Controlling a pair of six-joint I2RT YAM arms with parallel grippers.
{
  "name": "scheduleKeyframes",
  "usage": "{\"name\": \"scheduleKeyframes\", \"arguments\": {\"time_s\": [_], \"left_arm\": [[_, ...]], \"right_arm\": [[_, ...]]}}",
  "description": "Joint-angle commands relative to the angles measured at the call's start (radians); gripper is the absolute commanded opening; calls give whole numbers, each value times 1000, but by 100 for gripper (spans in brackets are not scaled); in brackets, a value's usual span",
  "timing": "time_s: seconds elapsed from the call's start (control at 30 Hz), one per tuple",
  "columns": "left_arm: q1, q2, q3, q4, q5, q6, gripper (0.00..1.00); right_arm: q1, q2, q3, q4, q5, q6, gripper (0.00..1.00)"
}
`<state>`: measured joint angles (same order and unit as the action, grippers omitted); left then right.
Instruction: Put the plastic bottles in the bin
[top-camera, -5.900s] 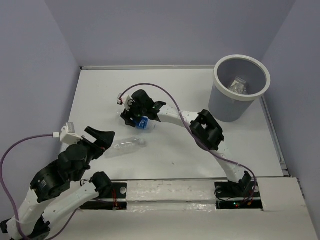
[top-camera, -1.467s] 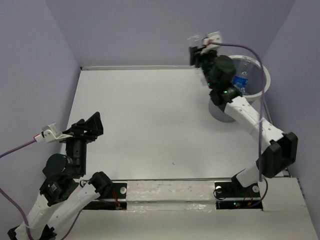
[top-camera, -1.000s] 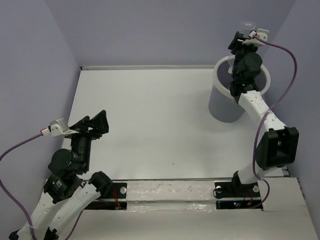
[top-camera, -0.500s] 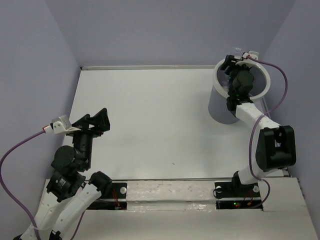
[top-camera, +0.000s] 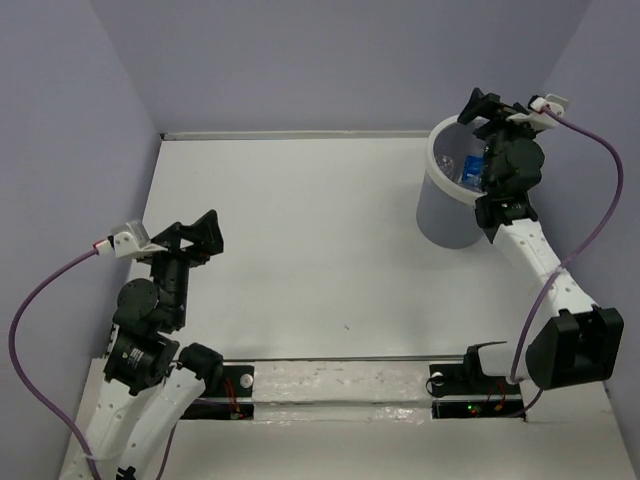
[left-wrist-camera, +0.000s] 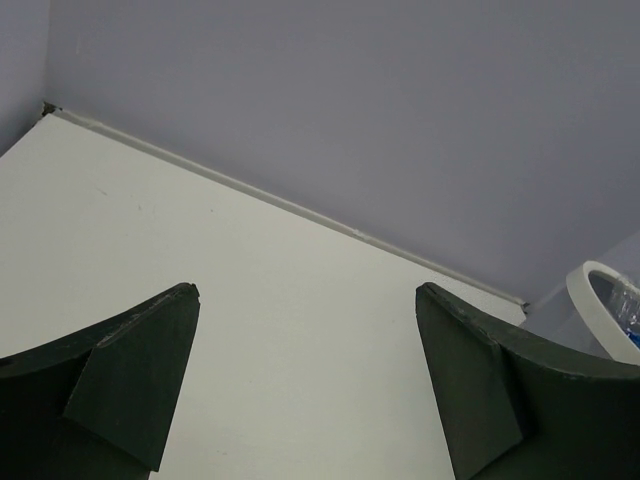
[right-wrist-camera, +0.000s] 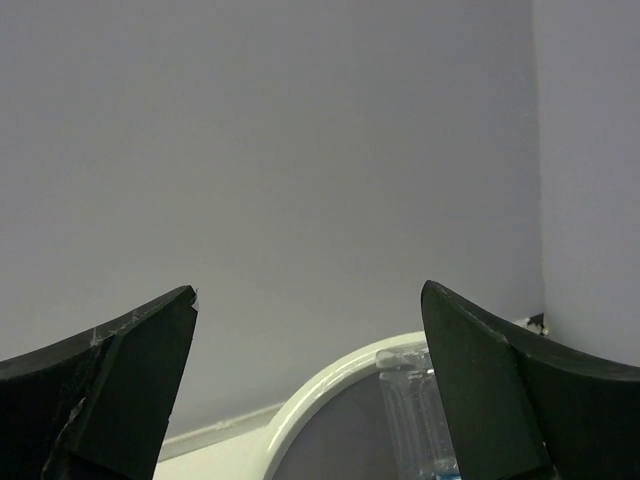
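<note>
right fingers (right-wrist-camera: 130, 350) have just sprung wide above the bin (top-camera: 445, 215); a blue-labelled bottle (top-camera: 472, 168) lies inside below them, so binned. left fingers (left-wrist-camera: 130, 370) wide, empty.

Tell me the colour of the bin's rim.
The bin has a white rim, clearest in the top external view.

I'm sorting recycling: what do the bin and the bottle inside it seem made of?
The bin looks like matte grey plastic with a smooth white rim: even colour, no metallic shine, though that is uncertain. The bottle looks like thin clear plastic: see-through wall, blue label band.
</note>
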<state>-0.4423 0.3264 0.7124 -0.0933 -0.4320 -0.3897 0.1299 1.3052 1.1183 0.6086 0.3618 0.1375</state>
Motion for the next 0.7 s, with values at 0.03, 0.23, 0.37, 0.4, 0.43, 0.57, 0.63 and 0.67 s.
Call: {"name": "scheduleKeyframes", "arguments": {"time_s": [0.03, 0.23, 0.37, 0.4, 0.43, 0.57, 0.63, 0.67], "left_arm": [[27, 54, -1, 63, 91, 17, 99], [28, 59, -1, 84, 179, 20, 99], [28, 57, 2, 113, 304, -29, 99], [28, 57, -1, 116, 362, -50, 99], [28, 59, -5, 119, 389, -60, 99], [28, 36, -37, 107, 487, -106, 99], [28, 2, -70, 101, 506, -124, 99], [28, -10, -80, 98, 509, -130, 99]], "right_arm": [[-9, -192, 61, -334, -118, 186, 100], [-9, -441, -136, -377, -639, 486, 100], [-9, -561, -334, -193, -1114, 686, 100], [-9, -610, -368, -166, -1167, 707, 100], [-9, -638, -394, -168, -1202, 717, 100], [-9, -805, -501, -358, -1224, 642, 100], [-9, -906, -555, -408, -1172, 633, 100], [-9, -932, -604, -414, -1163, 634, 100]]}}
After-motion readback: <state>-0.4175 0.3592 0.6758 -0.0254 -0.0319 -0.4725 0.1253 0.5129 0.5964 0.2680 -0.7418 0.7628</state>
